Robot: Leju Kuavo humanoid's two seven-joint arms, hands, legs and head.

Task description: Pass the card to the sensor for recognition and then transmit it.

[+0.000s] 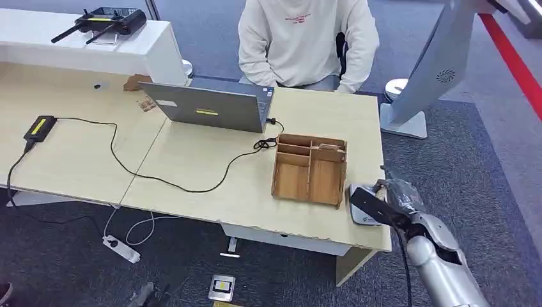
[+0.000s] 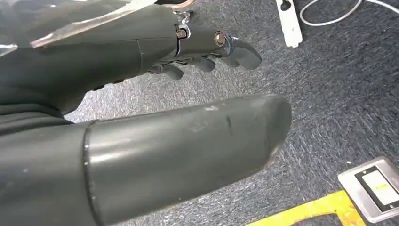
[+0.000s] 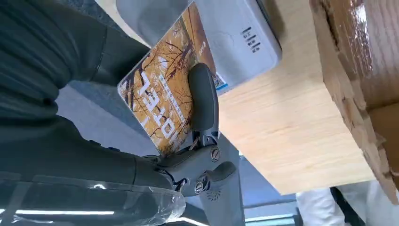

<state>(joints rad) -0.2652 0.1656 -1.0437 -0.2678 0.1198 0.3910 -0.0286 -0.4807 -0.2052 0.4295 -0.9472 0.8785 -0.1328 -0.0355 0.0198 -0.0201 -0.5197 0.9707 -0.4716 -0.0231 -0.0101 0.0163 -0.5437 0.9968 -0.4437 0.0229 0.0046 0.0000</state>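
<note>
Now the right robot hand (image 3: 197, 141) holds the card (image 3: 164, 94) flat over the sensor (image 3: 226, 37).

Evenly and brightly lit from overhead in the head view; soft, short shadows under the laptop (image 1: 214, 105) and tray (image 1: 310, 169). Slightly soft overall, with straight edges bowing toward 9 and 3 o'clock. Glare on clear wrap at 11 o'clock by the left hand (image 2: 141, 117), thumb blurred. Sharp on the card (image 3: 167, 94); ceiling lights reflected at 7 o'clock.
</note>
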